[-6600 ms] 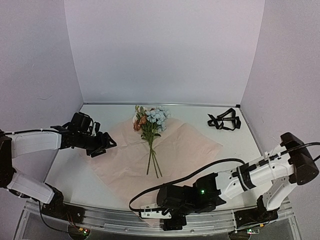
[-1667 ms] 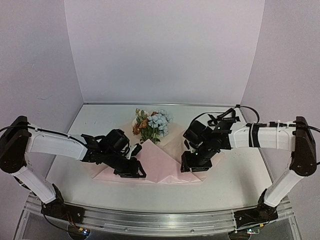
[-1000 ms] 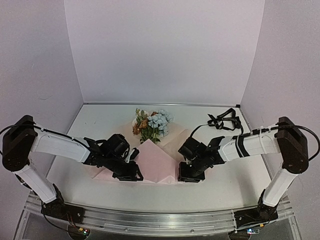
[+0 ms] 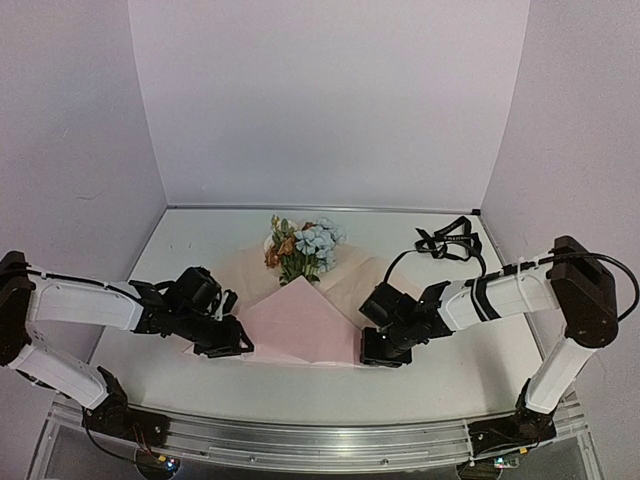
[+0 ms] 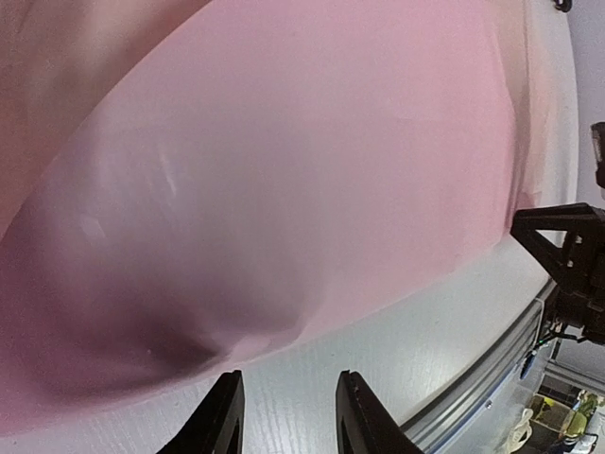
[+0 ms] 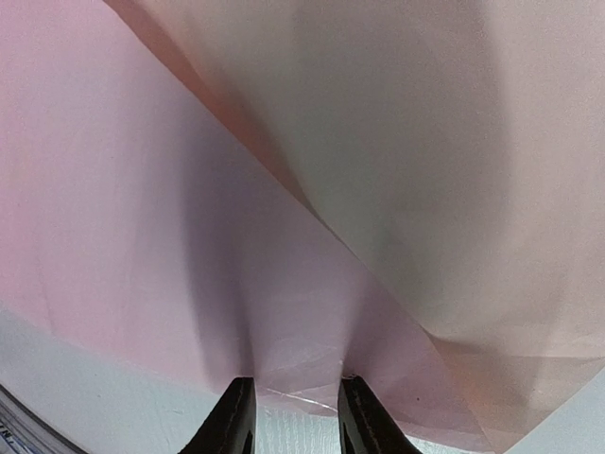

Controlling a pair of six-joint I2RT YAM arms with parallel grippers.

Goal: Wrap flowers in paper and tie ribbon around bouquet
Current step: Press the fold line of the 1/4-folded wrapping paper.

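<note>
The paper (image 4: 300, 325) was seen folded on the table (image 4: 460, 345), its near part turned up into a pink triangle whose tip was laid just below the heads of the flowers (image 4: 303, 245). The stems were hidden under that fold, and the heads were left poking out at the far side. The ribbon (image 4: 447, 241) was left in a loose heap at the far right, well apart from the paper.

The left gripper (image 4: 235, 342) was held low at the fold's near left corner. Its fingers (image 5: 225, 421) were partly spread with only bare table between them, the paper's edge just beyond their tips.

The right gripper (image 4: 378, 350) was held low at the near right corner. Its fingers (image 6: 234, 418) were likewise partly spread. The paper's near edge was laid flat across the gap and was not seen pinched.
</note>
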